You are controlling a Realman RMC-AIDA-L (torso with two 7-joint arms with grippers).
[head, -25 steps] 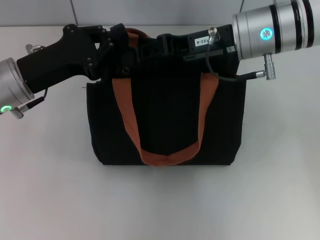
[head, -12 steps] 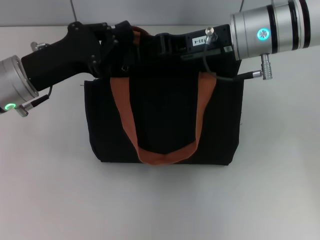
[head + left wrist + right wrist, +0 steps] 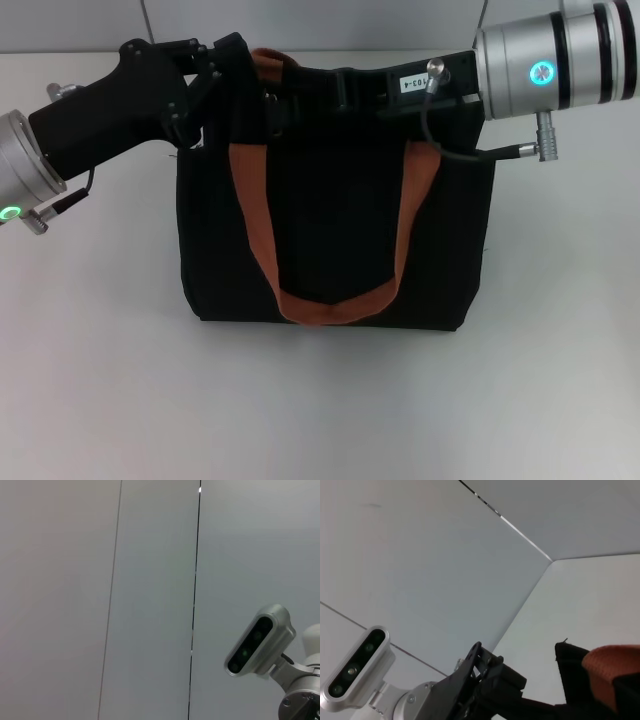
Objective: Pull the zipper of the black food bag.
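Both the left gripper and right gripper sit at the black food bag's far top edge, finger states impossible to tell.

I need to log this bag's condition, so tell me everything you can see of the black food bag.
The black food bag is a large, boxy tote of dark fabric, standing upright on the pale table. An orange-brown webbing handle hangs in a loop down its front; a second shows at the upper edge. The left gripper and right gripper sit at its top edge. The zipper cannot be made out.
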